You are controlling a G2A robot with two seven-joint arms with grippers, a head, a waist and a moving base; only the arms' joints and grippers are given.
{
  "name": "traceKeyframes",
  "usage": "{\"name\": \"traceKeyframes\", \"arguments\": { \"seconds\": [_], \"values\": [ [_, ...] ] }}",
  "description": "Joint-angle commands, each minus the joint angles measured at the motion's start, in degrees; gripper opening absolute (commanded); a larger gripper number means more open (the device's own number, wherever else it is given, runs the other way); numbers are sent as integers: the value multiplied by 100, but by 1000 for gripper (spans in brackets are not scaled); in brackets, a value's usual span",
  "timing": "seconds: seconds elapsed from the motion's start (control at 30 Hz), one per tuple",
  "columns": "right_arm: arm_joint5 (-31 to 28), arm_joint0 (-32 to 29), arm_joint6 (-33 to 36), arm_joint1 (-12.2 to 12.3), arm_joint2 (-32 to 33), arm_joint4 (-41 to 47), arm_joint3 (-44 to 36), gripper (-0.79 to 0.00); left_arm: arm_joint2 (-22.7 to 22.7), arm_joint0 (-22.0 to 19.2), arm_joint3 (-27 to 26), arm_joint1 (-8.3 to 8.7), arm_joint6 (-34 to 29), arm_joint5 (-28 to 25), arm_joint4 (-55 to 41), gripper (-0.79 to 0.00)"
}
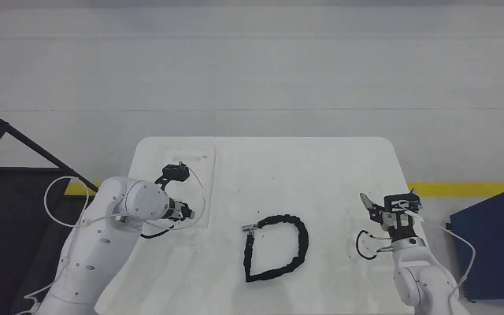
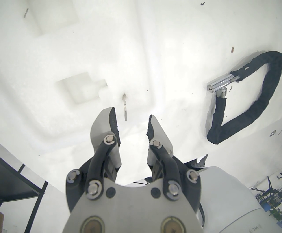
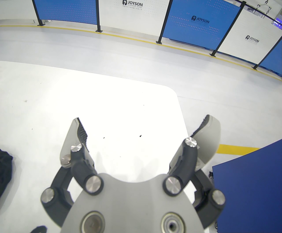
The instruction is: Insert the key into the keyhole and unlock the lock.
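Note:
A thin metal key rests on the white foam tray, just beyond the tips of my left gripper. That gripper is open, hangs above the key, and holds nothing. The lock is a black-sleeved chain looped at the table's middle. Its chrome cylinder shows a keyhole on the end facing the left arm. My right gripper stands open and empty near the table's right edge, clear of the chain. The right gripper has bare tabletop under it, with the chain off to one side.
The foam tray has shallow recesses and covers the table's left part. A small metal piece lies at its far end. A blue box stands off the table's right edge, and a black frame stands at the left.

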Motion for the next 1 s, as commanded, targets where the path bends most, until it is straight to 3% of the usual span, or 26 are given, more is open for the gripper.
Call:
{"name": "traceKeyframes", "arguments": {
  "seconds": [0.0, 0.4, 0.53, 0.6, 0.63, 0.8, 0.97],
  "values": [
    [0, 0, 0, 0, 0, 0, 0, 0, 41, -12, 44, -1, 21, 0, 22, -456],
    [0, 0, 0, 0, 0, 0, 0, 0, 283, -204, 353, -24, 110, -68, -9, -526],
    [0, 0, 0, 0, 0, 0, 0, 0, 323, -250, 403, -27, 128, -62, -37, -616],
    [0, 0, 0, 0, 0, 0, 0, 0, 334, -265, 442, -23, 104, -68, -10, -760],
    [0, 0, 0, 0, 0, 0, 0, 0, 335, -273, 455, -19, 80, -68, 10, -785],
    [0, 0, 0, 0, 0, 0, 0, 0, 186, -297, 253, 29, -19, -29, 152, -785],
    [0, 0, 0, 0, 0, 0, 0, 0, -245, -157, -224, 143, -19, 284, 192, -785]
  ]
}}
